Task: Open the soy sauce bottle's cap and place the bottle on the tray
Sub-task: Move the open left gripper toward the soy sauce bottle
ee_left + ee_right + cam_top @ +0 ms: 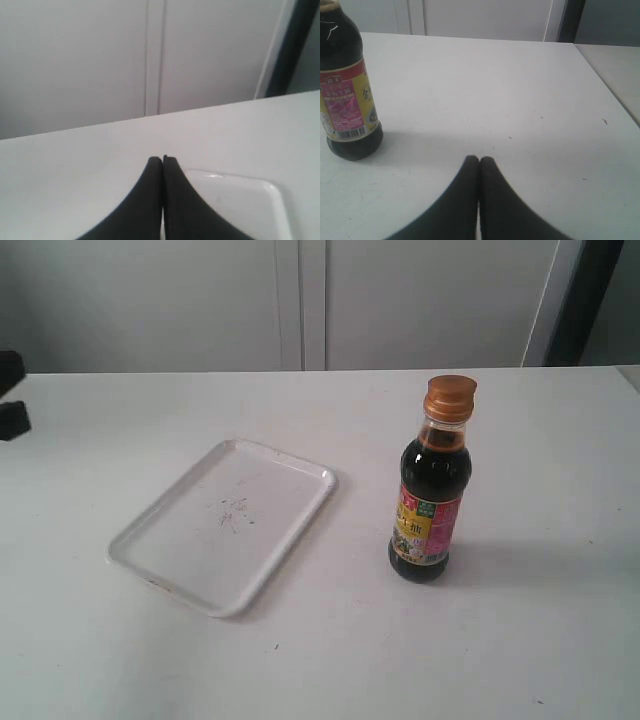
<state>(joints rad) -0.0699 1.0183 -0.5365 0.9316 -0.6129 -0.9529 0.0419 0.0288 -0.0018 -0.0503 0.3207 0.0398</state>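
Observation:
The soy sauce bottle (431,490) stands upright on the white table, right of centre, with its golden-orange cap (449,396) closed on the neck. To its left lies the white tray (160,520), flat and with nothing on it, faint scuffs at its centre. My left gripper (162,160) is shut with nothing in it, well above the table beside a corner of the tray (260,200). Also shut and holding nothing, my right gripper (479,160) hovers over bare table, and the bottle (347,95) stands some way off to one side. Only the left gripper shows in the exterior view.
A dark part of the left arm (12,405) shows at the left edge of the exterior view. The table's far edge meets pale cabinet doors (300,300). In the right wrist view the table's side edge (607,80) runs beside another grey surface.

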